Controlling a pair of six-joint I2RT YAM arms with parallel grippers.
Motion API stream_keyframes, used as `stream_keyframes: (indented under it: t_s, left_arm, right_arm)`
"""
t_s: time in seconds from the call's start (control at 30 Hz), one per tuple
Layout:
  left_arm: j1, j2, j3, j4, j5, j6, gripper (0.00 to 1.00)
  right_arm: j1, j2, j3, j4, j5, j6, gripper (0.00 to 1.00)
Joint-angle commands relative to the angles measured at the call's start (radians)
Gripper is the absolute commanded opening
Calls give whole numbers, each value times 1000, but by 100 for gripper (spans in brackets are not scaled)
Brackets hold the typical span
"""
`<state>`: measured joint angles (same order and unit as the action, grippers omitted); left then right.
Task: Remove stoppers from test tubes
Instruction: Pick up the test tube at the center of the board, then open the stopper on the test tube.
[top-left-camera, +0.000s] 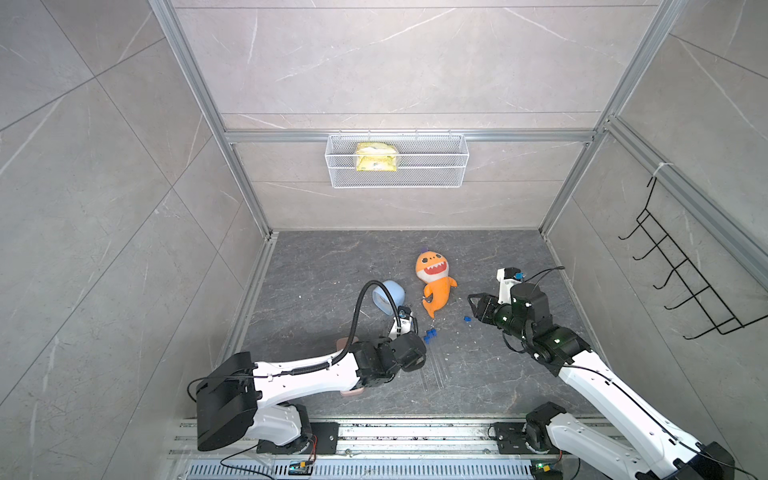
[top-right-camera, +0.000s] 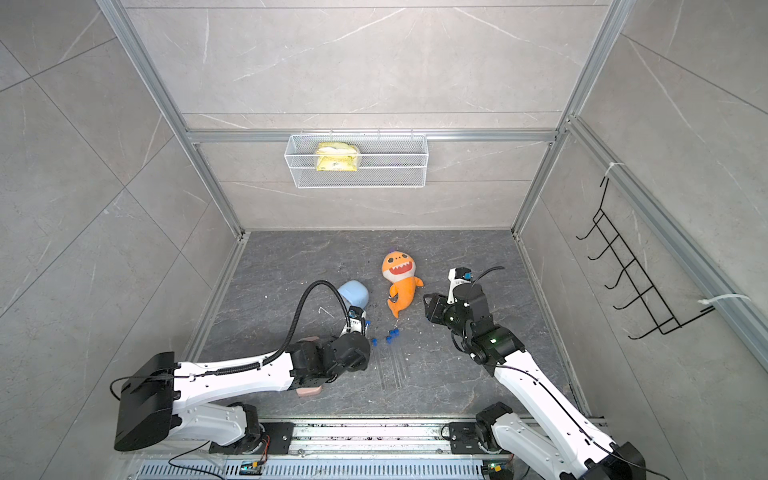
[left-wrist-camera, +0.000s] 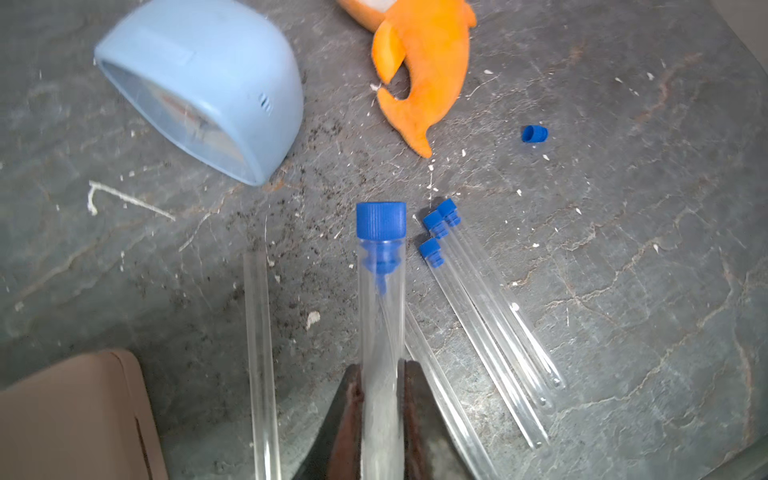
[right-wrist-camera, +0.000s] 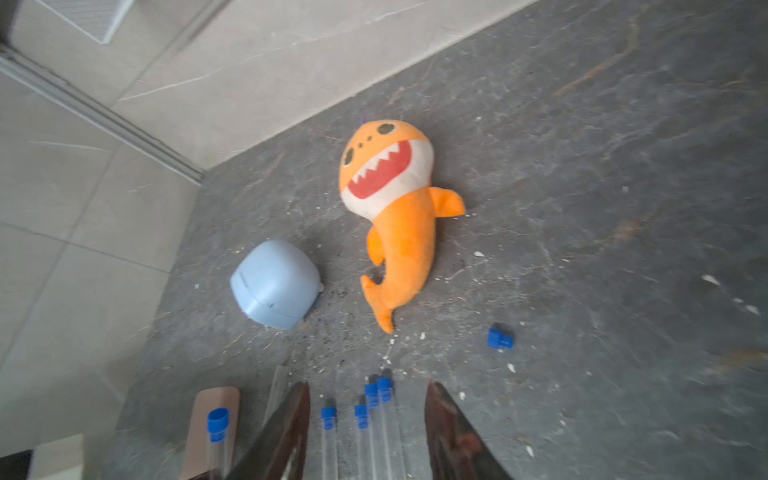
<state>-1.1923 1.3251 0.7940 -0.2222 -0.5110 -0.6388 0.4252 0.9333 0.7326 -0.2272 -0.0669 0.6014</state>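
My left gripper (left-wrist-camera: 381, 368) is shut on a clear test tube (left-wrist-camera: 381, 324), held off the floor with its blue stopper (left-wrist-camera: 381, 220) still in its mouth. Several more stoppered test tubes (left-wrist-camera: 478, 307) lie side by side on the dark floor just beyond it, and one tube without a stopper (left-wrist-camera: 259, 353) lies apart from them. A loose stopper (top-left-camera: 467, 318) lies alone on the floor near the right arm. My right gripper (right-wrist-camera: 368, 386) is open and holds nothing, and it hovers to the right of the tubes (right-wrist-camera: 374, 436).
A pale blue cup (top-left-camera: 388, 297) lies on its side by the left wrist, and an orange plush shark (top-left-camera: 434, 282) lies behind the tubes. A pink case (left-wrist-camera: 75, 415) lies under the left arm. A wire basket (top-left-camera: 397, 160) hangs on the back wall, and a black hook rack (top-left-camera: 685, 274) hangs on the right wall.
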Motion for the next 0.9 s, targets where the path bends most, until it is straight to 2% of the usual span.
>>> stream_keyframes:
  t_s: [0.0, 0.13, 0.33, 0.63, 0.87]
  left_arm:
    - [12, -63, -75, 245, -14, 292, 18]
    - [39, -82, -141, 388, 35, 393, 18]
    - [84, -35, -153, 531, 152, 457, 18]
    - [131, 117, -31, 570, 279, 468, 18]
    - [138, 155, 17, 582, 320, 456, 18]
  right_arm:
    - [6, 22, -12, 131, -160, 8, 48]
    - [5, 73, -13, 239, -276, 54, 48]
    - [6, 125, -24, 308, -336, 87, 48]
    - [6, 177, -35, 343, -356, 94, 48]
    - [6, 221, -32, 341, -339, 99, 48]
